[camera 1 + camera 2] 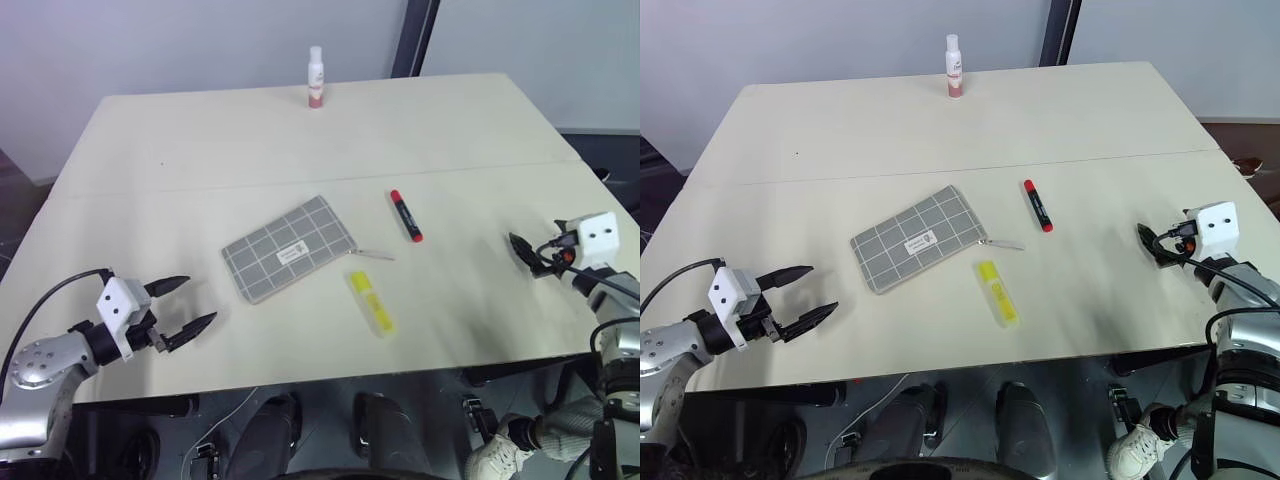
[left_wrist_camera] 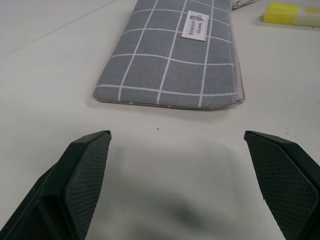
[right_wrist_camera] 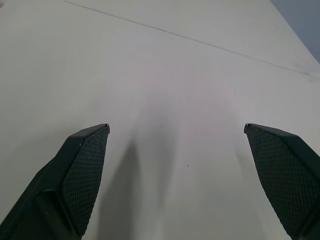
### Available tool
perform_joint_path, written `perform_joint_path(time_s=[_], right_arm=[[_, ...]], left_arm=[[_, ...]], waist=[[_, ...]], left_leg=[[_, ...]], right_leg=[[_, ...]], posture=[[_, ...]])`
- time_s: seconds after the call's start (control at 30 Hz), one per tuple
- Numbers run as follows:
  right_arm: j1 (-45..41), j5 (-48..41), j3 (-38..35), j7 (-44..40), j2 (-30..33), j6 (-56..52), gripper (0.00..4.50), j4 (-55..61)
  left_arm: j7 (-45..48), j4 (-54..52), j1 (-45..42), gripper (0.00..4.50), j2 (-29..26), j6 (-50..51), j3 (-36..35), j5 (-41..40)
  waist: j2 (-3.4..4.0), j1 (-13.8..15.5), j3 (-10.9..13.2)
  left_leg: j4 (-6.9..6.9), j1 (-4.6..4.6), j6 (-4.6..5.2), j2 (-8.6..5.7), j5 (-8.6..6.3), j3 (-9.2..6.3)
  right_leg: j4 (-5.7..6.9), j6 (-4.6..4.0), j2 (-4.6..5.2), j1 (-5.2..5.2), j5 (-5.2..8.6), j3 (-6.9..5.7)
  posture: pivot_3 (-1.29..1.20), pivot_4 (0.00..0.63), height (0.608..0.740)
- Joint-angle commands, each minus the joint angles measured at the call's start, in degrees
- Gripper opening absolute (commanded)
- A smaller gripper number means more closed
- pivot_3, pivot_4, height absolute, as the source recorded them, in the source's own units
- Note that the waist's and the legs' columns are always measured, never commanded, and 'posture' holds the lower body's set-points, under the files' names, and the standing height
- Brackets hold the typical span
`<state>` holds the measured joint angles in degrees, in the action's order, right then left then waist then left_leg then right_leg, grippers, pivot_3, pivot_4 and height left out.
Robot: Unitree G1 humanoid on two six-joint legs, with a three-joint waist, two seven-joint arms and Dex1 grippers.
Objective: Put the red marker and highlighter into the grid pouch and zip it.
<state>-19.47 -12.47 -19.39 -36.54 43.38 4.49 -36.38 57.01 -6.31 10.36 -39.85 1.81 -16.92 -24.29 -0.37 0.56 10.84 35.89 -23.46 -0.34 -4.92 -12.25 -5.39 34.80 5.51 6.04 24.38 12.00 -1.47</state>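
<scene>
1. The grid pouch (image 1: 290, 248) lies flat near the middle of the table (image 1: 200, 150), turned at an angle, with its white label facing up. Its zipper pull sticks out toward the robot's right side.
2. The highlighter (image 1: 371, 302) lies on the table just beside the pouch, on the side nearer to the robot and a little to the right. It does not touch the pouch.
3. The red marker (image 1: 405, 215) lies on the table to the right of the pouch, farther from the robot than the highlighter. It is apart from both of them.
4. The left gripper (image 1: 187, 305) is low over the near left part of the table, pointing toward the pouch. Its two fingers (image 2: 85, 170) are spread wide and hold nothing; in the left wrist view the pouch is straight ahead of them, not touching.
5. The right gripper (image 1: 527, 250) is near the right edge of the table, well apart from the marker. Its fingers (image 3: 82, 172) are also spread wide, with only bare table between them.
6. A small white bottle (image 1: 316, 77) with a pink lower part stands upright at the far edge of the table.
</scene>
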Motion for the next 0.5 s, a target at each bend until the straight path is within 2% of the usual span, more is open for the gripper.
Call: perform_joint_path(time_s=[0.03, 0.23, 0.5], right_arm=[[-0.01, -0.25, -0.78, -0.31, 0.94, 1.4, 4.49, 1.69], [0.76, -0.4, -1.02, -0.56, 0.99, 1.27, 4.49, 2.17], [0.14, -0.26, -0.49, -0.88, 0.89, 1.1, 4.49, 1.68]], left_arm=[[0.21, -0.48, -1.03, 4.5, 0.12, -1.42, -1.02, -0.79], [-0.29, 0.77, -1.95, 4.5, -0.68, -4.3, 0.07, 2.82], [1.53, 1.41, -3.51, 4.5, 0.16, -5.42, -0.5, 0.77]], waist=[[0.0, 0.0, 0.0], [0.0, 0.03, 0.0], [0.0, 0.01, 0.0]], left_leg=[[0.0, 0.0, 0.0, 0.0, 0.0, 0.0], [0.0, 0.01, 0.0, 0.01, 0.0, 0.04], [0.0, 0.04, 0.01, 0.11, -0.01, 0.16]], right_leg=[[0.0, 0.0, 0.0, 0.0, 0.0, 0.0], [0.0, 0.0, -0.02, 0.0, 0.0, 0.03], [0.0, 0.01, -0.08, 0.0, 0.01, 0.11]], posture=[[0.0, 0.15, 0.74], [0.0, 0.15, 0.74], [0.0, 0.15, 0.74]])
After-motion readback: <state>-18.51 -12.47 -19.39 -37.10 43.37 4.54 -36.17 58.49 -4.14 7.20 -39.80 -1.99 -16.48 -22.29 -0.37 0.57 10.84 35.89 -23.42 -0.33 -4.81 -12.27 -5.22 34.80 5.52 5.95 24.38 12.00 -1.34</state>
